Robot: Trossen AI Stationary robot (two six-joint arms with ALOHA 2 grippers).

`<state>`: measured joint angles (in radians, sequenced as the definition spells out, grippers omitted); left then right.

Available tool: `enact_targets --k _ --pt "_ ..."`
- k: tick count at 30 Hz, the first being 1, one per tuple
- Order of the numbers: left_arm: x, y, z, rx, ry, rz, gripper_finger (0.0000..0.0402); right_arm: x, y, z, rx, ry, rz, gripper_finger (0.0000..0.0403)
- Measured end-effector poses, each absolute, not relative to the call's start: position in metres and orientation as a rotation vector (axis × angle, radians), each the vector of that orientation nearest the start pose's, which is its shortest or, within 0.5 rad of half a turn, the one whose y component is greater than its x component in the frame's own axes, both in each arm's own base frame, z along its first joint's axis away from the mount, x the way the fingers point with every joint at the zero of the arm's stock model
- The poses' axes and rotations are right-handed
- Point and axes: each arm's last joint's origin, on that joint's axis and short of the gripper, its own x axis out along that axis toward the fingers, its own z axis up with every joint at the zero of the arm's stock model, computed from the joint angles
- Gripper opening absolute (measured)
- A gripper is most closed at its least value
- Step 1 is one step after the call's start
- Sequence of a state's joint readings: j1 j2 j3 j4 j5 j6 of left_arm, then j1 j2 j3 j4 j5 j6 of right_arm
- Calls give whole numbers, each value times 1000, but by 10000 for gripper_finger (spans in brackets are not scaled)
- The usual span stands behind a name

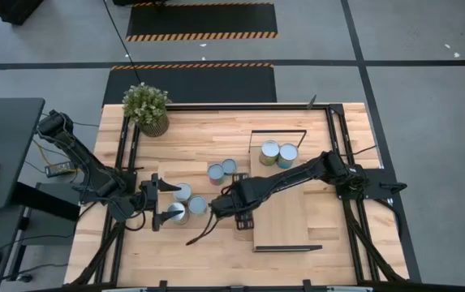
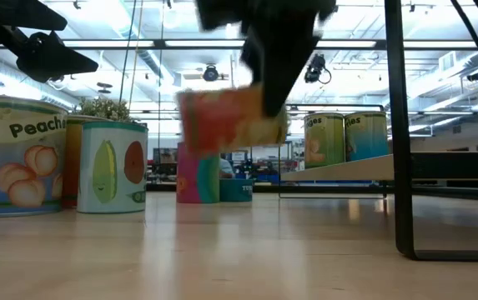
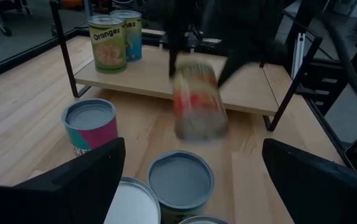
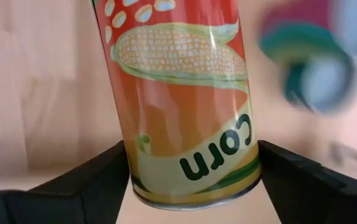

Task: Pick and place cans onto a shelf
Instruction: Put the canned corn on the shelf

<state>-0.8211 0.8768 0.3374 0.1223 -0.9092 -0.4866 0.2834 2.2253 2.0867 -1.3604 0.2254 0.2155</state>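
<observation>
Flanking corn can (image 3: 195, 99): 2 gripper fingers

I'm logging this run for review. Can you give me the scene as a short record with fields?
right gripper: fingers on either side of the corn can, lifted off the table
left gripper: open, empty, hovering above cans
on shelf: two cans, including the orange can
cans on table: five visible from above, including the peach can
other: potted plant at far table edge
</observation>
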Motion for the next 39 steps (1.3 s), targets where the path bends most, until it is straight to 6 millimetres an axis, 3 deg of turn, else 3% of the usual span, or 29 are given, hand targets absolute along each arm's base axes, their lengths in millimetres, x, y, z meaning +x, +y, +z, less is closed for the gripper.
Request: enact_targets --k 3,8,18,34,39 --pt "133 -109 197 -170 241 149 385 410 108 272 -155 1521 -208 330" --pt "133 -109 198 -177 239 147 385 404 101 291 13 1514 -157 330" --pt "133 -110 196 -193 255 134 385 379 89 285 5 1582 -188 330" --pt "134 -109 200 -212 211 169 385 269 58 287 291 1746 -349 330" --pt "146 -100 208 -234 122 274 385 257 54 283 276 1731 -387 330"
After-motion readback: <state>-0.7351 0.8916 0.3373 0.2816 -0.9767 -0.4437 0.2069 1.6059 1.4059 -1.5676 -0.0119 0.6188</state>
